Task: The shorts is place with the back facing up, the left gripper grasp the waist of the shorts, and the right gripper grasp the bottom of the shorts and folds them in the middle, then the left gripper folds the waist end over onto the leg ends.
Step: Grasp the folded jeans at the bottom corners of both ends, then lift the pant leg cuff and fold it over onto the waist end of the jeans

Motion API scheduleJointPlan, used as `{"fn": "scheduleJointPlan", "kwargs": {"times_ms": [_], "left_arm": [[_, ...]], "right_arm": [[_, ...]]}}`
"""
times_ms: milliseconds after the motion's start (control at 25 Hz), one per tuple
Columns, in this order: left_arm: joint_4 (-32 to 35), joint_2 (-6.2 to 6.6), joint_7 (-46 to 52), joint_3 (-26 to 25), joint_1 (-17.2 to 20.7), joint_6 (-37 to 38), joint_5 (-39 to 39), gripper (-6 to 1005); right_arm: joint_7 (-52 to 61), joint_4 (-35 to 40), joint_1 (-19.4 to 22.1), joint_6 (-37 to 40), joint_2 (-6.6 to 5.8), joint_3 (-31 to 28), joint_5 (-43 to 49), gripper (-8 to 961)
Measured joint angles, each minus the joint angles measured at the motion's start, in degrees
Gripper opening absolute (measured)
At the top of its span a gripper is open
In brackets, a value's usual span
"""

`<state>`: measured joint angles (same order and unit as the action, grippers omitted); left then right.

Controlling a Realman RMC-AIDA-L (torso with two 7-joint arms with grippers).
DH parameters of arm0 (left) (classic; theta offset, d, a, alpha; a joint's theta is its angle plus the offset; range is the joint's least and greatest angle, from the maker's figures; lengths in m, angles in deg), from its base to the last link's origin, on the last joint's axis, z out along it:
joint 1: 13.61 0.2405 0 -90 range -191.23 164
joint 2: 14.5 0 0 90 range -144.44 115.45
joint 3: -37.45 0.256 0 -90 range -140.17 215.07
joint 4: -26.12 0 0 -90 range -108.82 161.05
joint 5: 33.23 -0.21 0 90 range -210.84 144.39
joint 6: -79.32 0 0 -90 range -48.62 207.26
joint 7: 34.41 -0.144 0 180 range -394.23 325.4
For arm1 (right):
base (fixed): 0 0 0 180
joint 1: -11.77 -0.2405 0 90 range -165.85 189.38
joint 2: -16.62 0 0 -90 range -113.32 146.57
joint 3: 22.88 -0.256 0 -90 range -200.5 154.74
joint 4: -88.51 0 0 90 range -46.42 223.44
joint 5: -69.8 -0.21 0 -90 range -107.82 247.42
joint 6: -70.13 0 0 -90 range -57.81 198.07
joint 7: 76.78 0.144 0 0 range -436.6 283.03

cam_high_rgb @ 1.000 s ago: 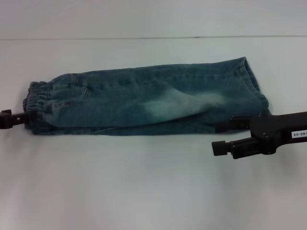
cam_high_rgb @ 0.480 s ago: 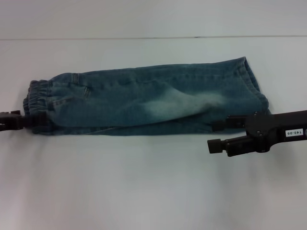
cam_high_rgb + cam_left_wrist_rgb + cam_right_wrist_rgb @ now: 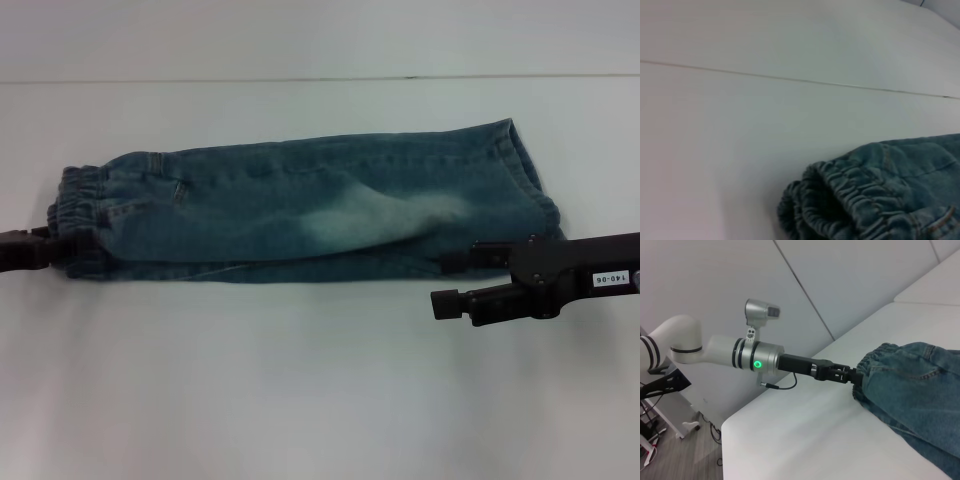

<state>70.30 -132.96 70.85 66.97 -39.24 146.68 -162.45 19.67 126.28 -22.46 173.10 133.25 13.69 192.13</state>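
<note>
Gathered waist [image 3: 840,200] of the shorts [image 3: 900,185] on a white table [image 3: 740,125]

We see the ruched elastic band bunched into folds, its layers doubled over so that a rounded, puckered edge faces us. Behind it the smoother blue-green denim carries orange stitching. The white surface spreads bare around the fabric, and a thin dark seam line [image 3: 790,79] crosses it well beyond the shorts.

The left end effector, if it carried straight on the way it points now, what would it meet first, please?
The waist of the shorts: the left end effector already meets it.
</note>
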Motion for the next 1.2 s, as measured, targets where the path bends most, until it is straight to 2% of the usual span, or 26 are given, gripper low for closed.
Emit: {"fn": "scheduleJointPlan", "kwargs": {"times_ms": [80, 720, 800, 1040, 1200], "left_arm": [[0.3, -0.01, -0.3, 0.0, 0.1, 0.9, 0.1, 825], [0.8, -0.23, -2.1, 0.1, -0.2, 4.5, 0.5, 161], [1.3, -0.12, -2.1, 0.0, -0.3, 5.6, 0.5, 138], [4.5, 0.05, -1.3, -0.1, -0.7, 10.2, 0.5, 104], [7.7, 0.29, 1.1, -0.1, -2.2, 14.1, 1.0, 104]], "right_arm": [[-0.2, -0.1, 0.1, -0.1, 0.00, -0.1, 0.0, 955], [-1.8, -0.7, -0.2, -0.6, 0.21, 0.2, -0.1, 954], [-2.4, -0.7, -0.3, -0.6, 0.30, 0.3, 0.1, 954], [-7.0, -2.8, -0.2, -4.2, 0.63, -0.1, -0.3, 867], [-13.0, -6.8, -0.2, -11.1, 1.01, -1.1, -5.0, 689]]}}
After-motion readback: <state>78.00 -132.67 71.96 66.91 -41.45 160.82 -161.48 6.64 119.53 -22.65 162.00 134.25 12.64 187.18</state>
